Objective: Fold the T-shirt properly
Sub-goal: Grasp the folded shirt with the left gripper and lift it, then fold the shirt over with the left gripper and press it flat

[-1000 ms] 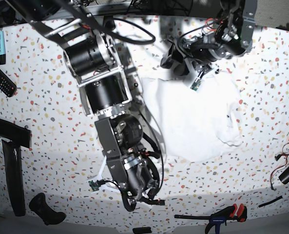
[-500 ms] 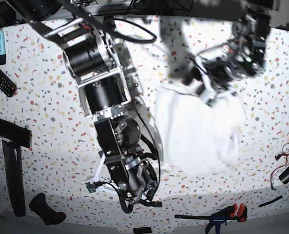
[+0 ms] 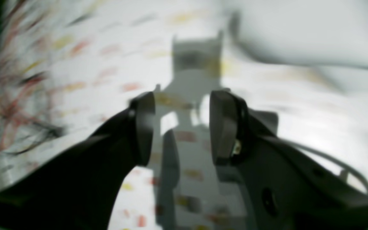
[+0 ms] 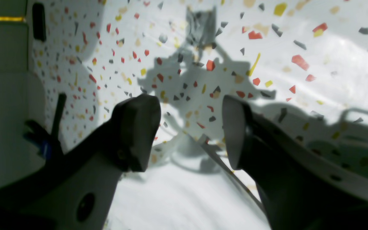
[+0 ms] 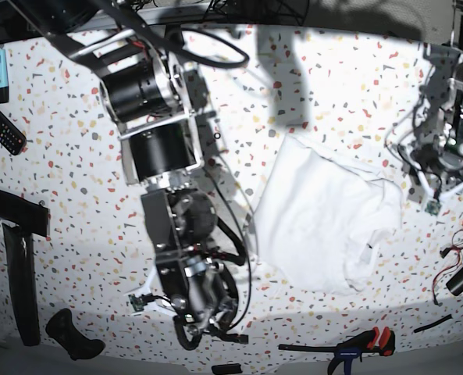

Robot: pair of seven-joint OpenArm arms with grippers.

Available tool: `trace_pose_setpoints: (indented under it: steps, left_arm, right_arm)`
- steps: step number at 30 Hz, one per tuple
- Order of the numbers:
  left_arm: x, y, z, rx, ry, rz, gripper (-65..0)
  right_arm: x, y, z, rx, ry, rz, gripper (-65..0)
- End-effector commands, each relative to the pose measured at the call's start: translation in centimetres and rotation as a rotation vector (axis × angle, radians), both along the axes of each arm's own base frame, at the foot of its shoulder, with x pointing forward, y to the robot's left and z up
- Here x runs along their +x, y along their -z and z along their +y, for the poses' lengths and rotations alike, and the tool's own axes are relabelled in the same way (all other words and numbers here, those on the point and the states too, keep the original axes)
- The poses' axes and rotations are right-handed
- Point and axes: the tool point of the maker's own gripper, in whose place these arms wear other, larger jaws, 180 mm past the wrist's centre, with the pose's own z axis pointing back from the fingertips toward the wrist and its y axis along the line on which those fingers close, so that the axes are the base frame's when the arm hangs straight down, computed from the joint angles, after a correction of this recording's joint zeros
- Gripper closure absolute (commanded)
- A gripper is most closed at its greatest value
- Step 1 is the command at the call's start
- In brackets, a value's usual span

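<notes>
T-shirt [image 5: 325, 215] lies right of centre on the tabletop [image 5: 75, 172], folded into a rough trapezoid: narrow at the far end, wider near. Right edge is bunched, with a loose flap sticking out at far right; looks like a sleeve, can't confirm. Not a clean rectangle, so I'd judge the fold partly done at best.

Left gripper [image 3: 182, 127]: fingers [image 3: 224, 127] spread, nothing between them, only speckled tabletop and their shadow below. The wrist view is heavily blurred, so the arm is probably in motion. A pale mass at that view's upper right may be the cloth. In the base view this arm sits at the far right edge, off the shirt and just beside its right flap. Reads as clear of the cloth, either after a release or lining up for the right edge.

Right gripper [image 4: 190, 131]: fingers [image 4: 139, 131] also spread and empty, hanging over the tabletop. White cloth fills the bottom of its wrist view, so it's right by the shirt's left edge. In the base view the arm reaches down the middle to the near side, left of the shirt. Likely parked there to leave the cloth unobstructed.

Next move probably needs just the left arm on the bunched right side. Risk: pinching one layer and undoing the fold.
</notes>
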Motion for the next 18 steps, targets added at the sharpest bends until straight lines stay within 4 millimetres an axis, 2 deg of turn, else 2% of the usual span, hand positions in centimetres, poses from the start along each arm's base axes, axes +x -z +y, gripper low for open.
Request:
trace_pose_setpoints:
  steps: [1, 7, 11, 14, 18]
  left_arm:
    - [2.3, -2.7, 0.0, -0.004, 0.0, -0.082, -26.9]
    - [7.3, -8.6, -1.8, -0.139, -0.004, -0.224, -26.9]
    - [9.4, -11.1, -3.7, -0.235, 0.012, -0.271, -26.9]
    - [10.9, -12.4, -6.8, -0.314, 0.043, -0.302, -26.9]
    - [12.5, -13.6, -12.5, -0.432, 0.093, -0.332, -26.9]
  right_arm:
    - [1.0, -2.3, -0.9, -0.01, 0.021, -0.075, -34.4]
    - [2.3, -2.3, -4.7, -0.053, 0.09, -0.096, -34.4]
    - [3.5, -3.1, -7.6, -0.023, 0.159, -0.092, -34.4]
    - [4.1, -4.1, -10.1, 0.023, 0.205, -0.077, -34.4]
    - [4.6, -4.8, -13.6, 0.016, 0.266, -0.08, -34.4]
